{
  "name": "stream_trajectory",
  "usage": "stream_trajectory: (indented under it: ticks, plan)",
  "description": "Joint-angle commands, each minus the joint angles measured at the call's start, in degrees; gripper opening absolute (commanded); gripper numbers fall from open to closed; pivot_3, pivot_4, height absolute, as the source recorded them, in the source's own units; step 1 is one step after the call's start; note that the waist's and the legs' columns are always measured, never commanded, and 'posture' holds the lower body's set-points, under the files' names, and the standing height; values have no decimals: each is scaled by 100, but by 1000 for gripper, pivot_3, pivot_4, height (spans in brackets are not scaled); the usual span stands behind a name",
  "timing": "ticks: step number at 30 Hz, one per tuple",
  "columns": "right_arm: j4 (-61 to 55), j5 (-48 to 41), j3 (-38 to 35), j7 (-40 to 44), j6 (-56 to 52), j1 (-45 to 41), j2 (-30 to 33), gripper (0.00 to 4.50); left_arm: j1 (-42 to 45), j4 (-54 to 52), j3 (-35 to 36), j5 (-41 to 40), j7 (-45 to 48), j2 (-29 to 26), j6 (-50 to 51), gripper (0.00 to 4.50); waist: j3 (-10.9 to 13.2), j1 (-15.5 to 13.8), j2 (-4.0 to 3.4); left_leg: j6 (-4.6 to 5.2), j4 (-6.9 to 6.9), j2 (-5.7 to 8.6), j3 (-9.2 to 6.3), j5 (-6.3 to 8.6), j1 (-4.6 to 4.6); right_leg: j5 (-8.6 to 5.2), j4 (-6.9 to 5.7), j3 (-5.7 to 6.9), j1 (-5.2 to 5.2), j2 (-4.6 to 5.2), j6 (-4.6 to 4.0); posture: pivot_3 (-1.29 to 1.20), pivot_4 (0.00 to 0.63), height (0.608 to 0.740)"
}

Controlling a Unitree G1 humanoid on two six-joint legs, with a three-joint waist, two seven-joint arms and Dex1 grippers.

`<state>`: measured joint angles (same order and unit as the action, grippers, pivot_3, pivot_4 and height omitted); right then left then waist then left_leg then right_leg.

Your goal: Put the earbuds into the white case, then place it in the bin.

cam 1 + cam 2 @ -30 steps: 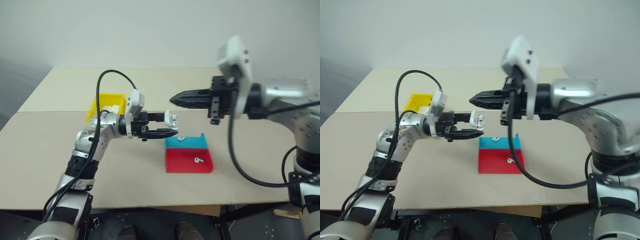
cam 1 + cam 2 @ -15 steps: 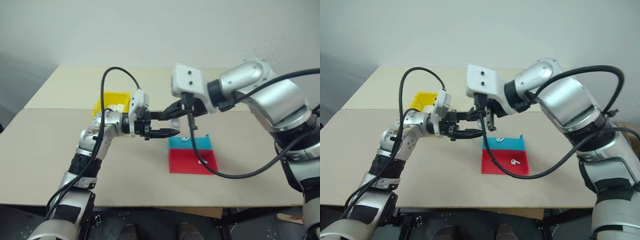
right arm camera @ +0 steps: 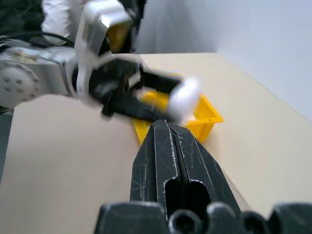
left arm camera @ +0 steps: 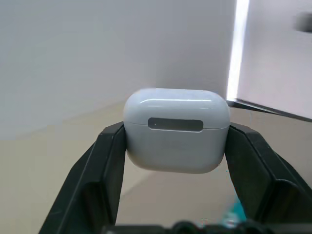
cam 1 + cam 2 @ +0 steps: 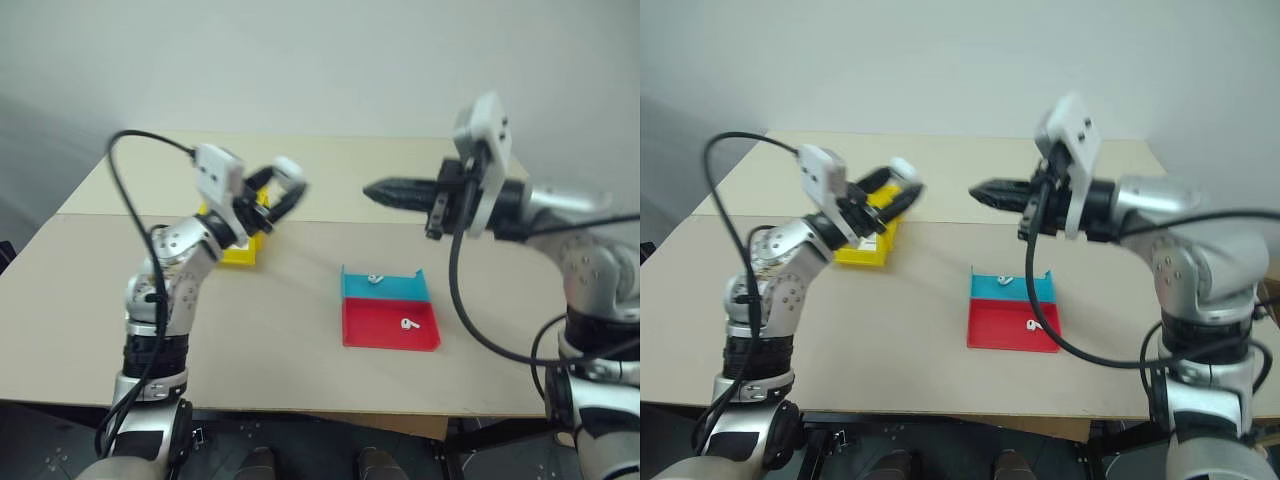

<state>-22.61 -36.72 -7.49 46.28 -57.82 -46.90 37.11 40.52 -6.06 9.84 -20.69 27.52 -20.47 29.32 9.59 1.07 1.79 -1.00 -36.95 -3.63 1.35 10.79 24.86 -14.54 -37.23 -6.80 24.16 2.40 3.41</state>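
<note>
Since prev frame, left gripper (image 5: 283, 190) swung from tray (image 5: 391, 330) to above bin (image 5: 240, 250), clamped on white case (image 4: 176, 129). Right gripper (image 5: 372, 190) pinched together, empty. Earbuds (image 5: 406, 323) lie on tray. I'd lower before release.

tray (image 5: 385, 330): red-blue, flat | table (image 5: 300, 330): beige

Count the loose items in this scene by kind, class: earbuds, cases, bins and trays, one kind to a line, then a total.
Earbuds: 2, the second lying here, both on the tray
White case: 1, held in the left gripper
Yellow bin: 1
Red-and-blue tray: 1
Total: 5
</note>
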Motion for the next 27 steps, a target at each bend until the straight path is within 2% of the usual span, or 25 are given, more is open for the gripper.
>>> stream_trajectory:
  ticks: [1, 3, 11, 14, 16, 21, 24, 27]
  plan:
    - [-698, -308, -261, -500, -163, 380, -145, 17, 213, 61, 366, 547, -1400, 28, 384, 2766, 0, 22, 0, 0, 0, 1, 0, 0, 0, 2, 0, -3, 2, 0, 0, 0, 150, 740]
    - [-834, -444, -259, -727, -250, 519, -285, 17, 383, 566, 308, 806, -1745, -47, 585, 2766, 0, 12, 0, -1, 1, 2, 1, -1, -4, 4, -5, -3, 3, -1, -1, 0, 150, 740]
    - [-889, -745, -156, -1107, -273, 507, -346, 17, 1243, 3496, -141, 1558, -2137, 33, -288, 2766, 0, -28, 0, -2, 4, 8, 1, -2, -2, 7, 13, 1, -3, 0, 1, 0, 150, 740]
    - [-857, -811, -144, -1146, -227, 575, -327, 0, 1610, 4447, -168, 1671, -2211, 41, -582, 3779, 0, -28, 1, -2, 5, 8, 1, -2, 13, 7, 17, 3, 7, 0, 2, 0, 150, 740]
    - [-866, -822, -126, -1189, -190, 622, -323, 0, 1637, 4603, -211, 1759, -2211, -30, -886, 4449, 0, -19, 0, -2, 5, 8, 1, -2, 19, 7, 18, 4, 11, 0, 2, 0, 150, 740]
    - [-906, -819, -263, -1273, 16, 952, -353, 0, 1231, 3612, -21, 1441, -1658, -315, -1035, 4482, 0, 32, 0, -3, 6, 6, 1, -2, 15, 8, 10, 3, 12, 0, 1, 0, 150, 740]
    - [-995, -655, -317, -1306, 424, 1347, -395, 0, 708, 2328, 165, 1012, -1104, -577, -724, 4482, 0, 35, 0, -3, 8, 5, 1, -2, 17, 8, 12, 3, 12, 0, 1, 0, 150, 740]
    - [-1037, -562, -396, -1230, 831, 1831, -389, 0, -219, 396, 286, 280, -83, -1178, -137, 4482, 0, 55, 0, -4, 9, 3, 1, -2, 20, 7, 12, 3, 14, 0, 1, 0, 150, 740]
